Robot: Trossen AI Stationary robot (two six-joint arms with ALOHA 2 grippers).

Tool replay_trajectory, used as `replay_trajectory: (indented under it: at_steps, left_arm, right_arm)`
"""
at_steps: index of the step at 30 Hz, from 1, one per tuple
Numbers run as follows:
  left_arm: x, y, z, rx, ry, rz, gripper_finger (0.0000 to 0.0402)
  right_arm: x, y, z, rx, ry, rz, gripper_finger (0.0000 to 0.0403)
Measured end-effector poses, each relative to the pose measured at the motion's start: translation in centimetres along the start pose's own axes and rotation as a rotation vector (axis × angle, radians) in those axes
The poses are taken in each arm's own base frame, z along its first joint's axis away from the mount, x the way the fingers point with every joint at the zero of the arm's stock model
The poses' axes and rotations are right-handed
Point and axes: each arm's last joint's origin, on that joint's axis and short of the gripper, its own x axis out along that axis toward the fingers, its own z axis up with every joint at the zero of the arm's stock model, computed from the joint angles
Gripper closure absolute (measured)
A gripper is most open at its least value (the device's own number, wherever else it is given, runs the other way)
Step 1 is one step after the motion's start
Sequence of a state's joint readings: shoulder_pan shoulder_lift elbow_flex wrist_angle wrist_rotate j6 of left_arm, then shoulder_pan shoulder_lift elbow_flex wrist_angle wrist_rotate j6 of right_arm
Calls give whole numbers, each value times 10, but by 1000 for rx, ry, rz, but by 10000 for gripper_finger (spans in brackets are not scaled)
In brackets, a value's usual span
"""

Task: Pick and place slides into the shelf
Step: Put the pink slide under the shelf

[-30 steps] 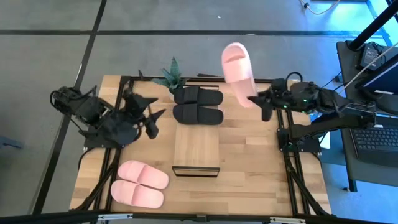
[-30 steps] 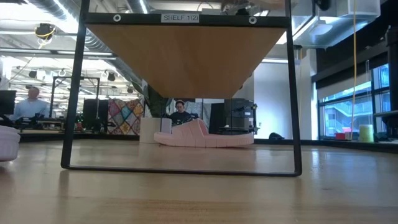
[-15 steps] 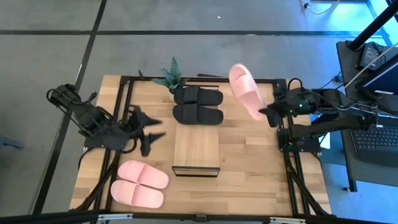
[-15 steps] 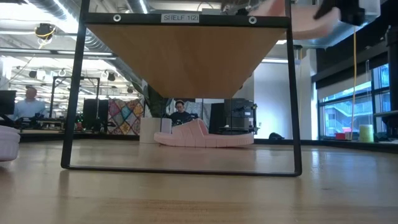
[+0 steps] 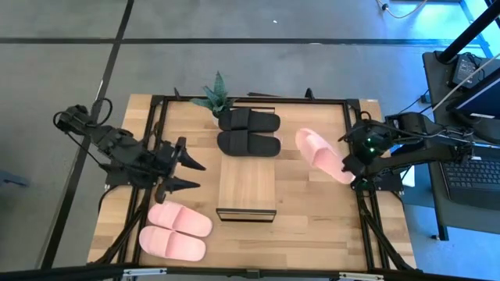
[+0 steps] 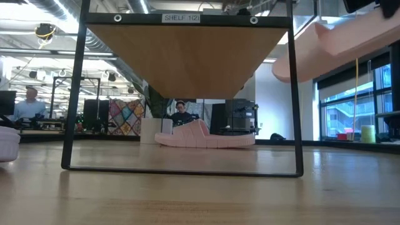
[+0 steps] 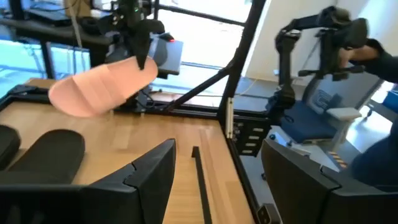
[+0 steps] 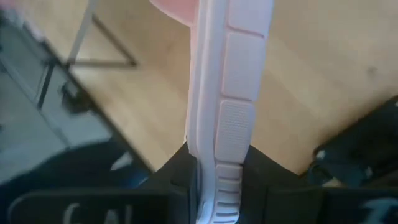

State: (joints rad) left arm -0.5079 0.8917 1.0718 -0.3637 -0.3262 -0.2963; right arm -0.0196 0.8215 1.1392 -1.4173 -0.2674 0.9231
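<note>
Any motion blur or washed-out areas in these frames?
Right wrist view: the held pink slide runs down the middle of the frame, its near end soft. Left wrist view: bright windows wash out the background. Low view: the slide looks slightly smeared.

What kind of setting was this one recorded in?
Probably an open-plan robotics lab or workshop: exposed ceiling ducts overhead, a seated person at a workstation behind the wooden table, and a laptop on a stand beside the rig.
</note>
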Motion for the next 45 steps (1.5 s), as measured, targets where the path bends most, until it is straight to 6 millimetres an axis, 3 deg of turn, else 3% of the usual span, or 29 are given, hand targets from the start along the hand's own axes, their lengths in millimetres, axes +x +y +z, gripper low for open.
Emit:
replay_trajectory:
  at_steps: [8, 12, 18, 27, 32, 37, 45]
  left_arm:
    - [-12, 1, 2, 10, -9, -79, 174]
    - [-14, 2, 2, 10, -9, -85, 174]
    - [-14, 2, 1, 13, 1, -82, 174]
    - [-14, 2, 1, 11, 1, -81, 174]
    - [-14, 2, 1, 5, 1, -81, 174]
    - [-14, 2, 2, -16, 0, -81, 174]
    - [-14, 2, 2, -25, -2, -81, 174]
  right_arm:
    - [9, 9, 4, -122, 135, 107, 330]
    - [41, 7, 9, -144, 213, 195, 330]
    - [91, -12, 9, -135, 328, 246, 330]
    - [144, -36, 19, -224, 208, 367, 330]
    - [165, -54, 23, -257, 132, 315, 330]
    - [181, -68, 24, -280, 106, 217, 330]
    - [189, -70, 36, -415, -15, 110, 327]
